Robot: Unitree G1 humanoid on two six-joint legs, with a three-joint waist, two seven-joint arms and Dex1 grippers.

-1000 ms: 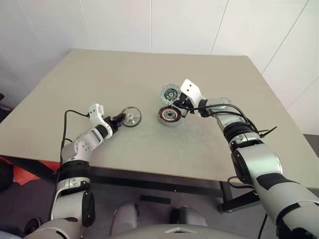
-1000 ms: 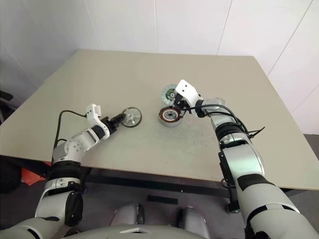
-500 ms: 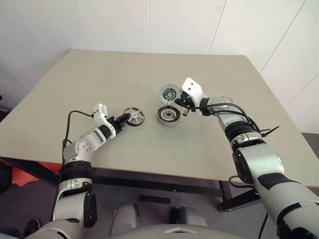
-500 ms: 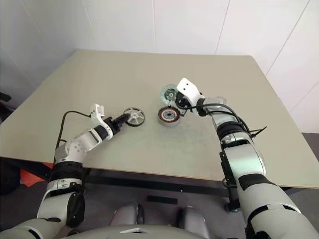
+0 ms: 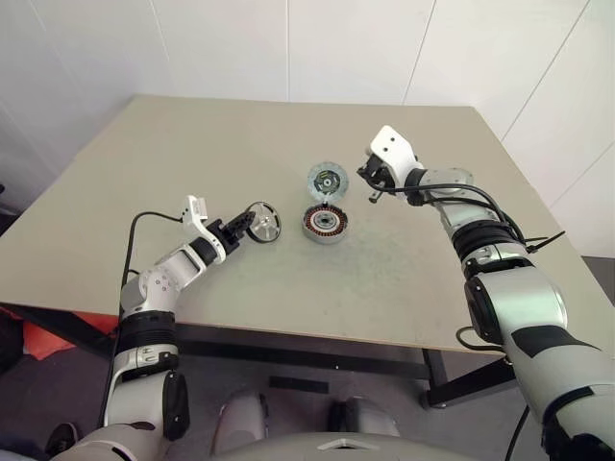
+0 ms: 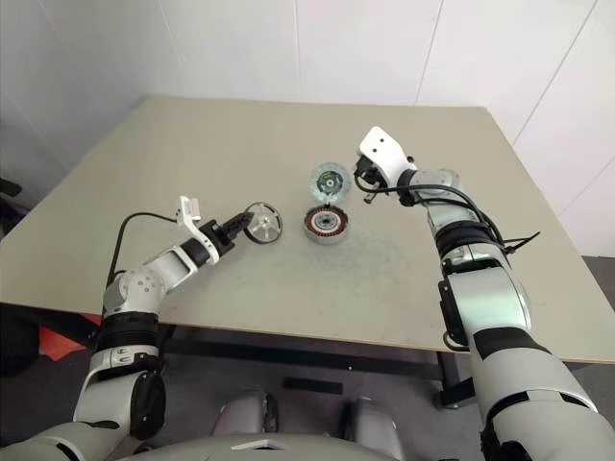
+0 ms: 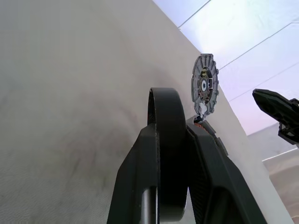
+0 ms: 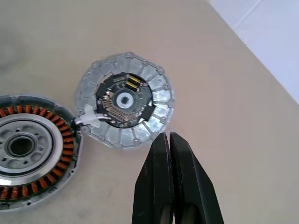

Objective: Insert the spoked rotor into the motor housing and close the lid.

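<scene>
The spoked rotor (image 5: 262, 222) stands tilted on edge left of centre on the table, and my left gripper (image 5: 247, 228) is shut on its black rim (image 7: 164, 135). To its right the motor housing (image 5: 325, 223) lies flat, its orange-copper windings (image 8: 28, 147) facing up. The lid (image 5: 328, 180) lies just behind the housing, touching it, with its dark centre (image 8: 124, 100) showing. My right gripper (image 5: 370, 188) hovers to the right of the lid, shut and empty, its fingertips (image 8: 167, 140) near the lid's edge.
The beige table (image 5: 221, 134) has open surface all around the three parts. A white wall rises behind its far edge. A black cable (image 5: 144, 223) loops from my left wrist over the table's near left side.
My left gripper has closed on the rotor and tipped it up more steeply. My right gripper has drawn away from the housing, rising and moving right.
</scene>
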